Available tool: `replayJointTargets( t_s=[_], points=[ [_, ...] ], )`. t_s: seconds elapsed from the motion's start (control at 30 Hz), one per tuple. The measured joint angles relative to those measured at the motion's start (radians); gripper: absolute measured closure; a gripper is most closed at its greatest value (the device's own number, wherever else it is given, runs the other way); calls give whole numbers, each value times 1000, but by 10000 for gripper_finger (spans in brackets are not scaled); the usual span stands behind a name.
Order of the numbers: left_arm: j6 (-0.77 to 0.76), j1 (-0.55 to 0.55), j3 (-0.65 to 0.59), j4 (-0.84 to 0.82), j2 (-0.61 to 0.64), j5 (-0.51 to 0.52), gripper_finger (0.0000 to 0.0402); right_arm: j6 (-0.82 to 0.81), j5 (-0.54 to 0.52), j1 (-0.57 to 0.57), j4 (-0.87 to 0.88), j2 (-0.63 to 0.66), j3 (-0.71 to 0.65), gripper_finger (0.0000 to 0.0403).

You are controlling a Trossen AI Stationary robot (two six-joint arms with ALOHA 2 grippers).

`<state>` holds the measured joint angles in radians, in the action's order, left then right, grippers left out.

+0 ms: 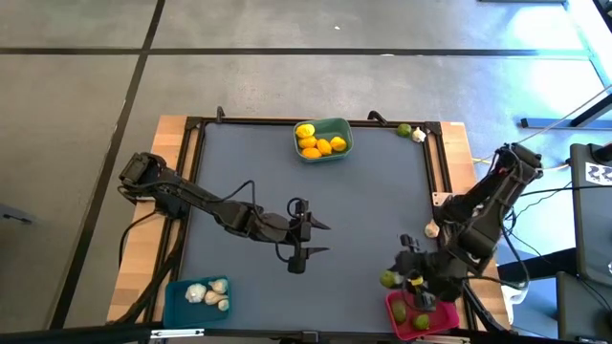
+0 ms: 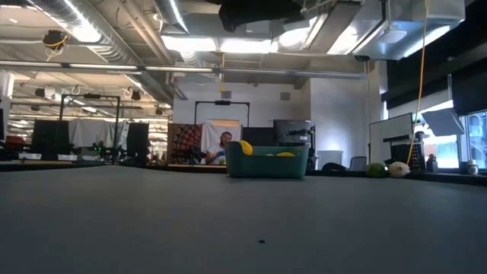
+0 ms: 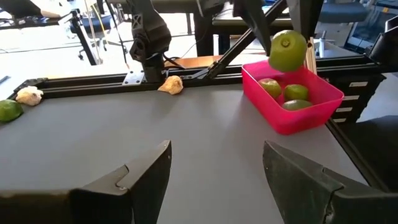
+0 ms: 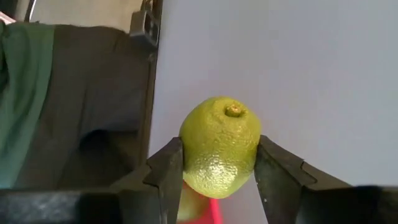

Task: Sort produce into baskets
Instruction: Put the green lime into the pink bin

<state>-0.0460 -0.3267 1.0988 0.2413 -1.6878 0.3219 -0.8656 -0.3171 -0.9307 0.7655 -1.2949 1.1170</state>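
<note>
The right end effector grips a lime, held just off the pink basket, which lies right beside and slightly below it at the desk's near right corner; I judge the lime is raised there to clear the rim before release. From above, the left end effector waits with fingers spread over the desk's middle, holding nothing; the green basket with lemons sits well beyond it, the blue basket of garlic behind and to its side. A loose lime and garlic lie at the far right corner, another garlic near the right end effector. The low view shows neither end effector's fingers, only the green basket and the corner pair. The left wrist view adds what the top view hides: the lime hangs above the pink basket's rim, with limes already inside. The right wrist view alone shows the grip: both fingers press the lime's sides, a sliver of pink beneath.
</note>
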Motion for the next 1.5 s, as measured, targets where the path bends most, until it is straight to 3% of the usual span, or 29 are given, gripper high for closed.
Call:
replayJointTargets(
  t_s=[0.3,0.47,0.7,1.13,1.5],
  points=[
    [0,0,0,0,0,0,153,-281,121,-122,73,-91,0,239],
    [0,0,0,0,0,0,153,-360,175,-167,78,-178,0,239],
    [-7,1,0,0,0,1,153,-407,334,-171,104,-296,0,239],
    [-7,5,1,1,0,4,153,-332,294,-169,152,-380,0,236],
    [-19,10,1,1,0,4,153,-358,314,-165,153,-380,0,155]
  ],
)
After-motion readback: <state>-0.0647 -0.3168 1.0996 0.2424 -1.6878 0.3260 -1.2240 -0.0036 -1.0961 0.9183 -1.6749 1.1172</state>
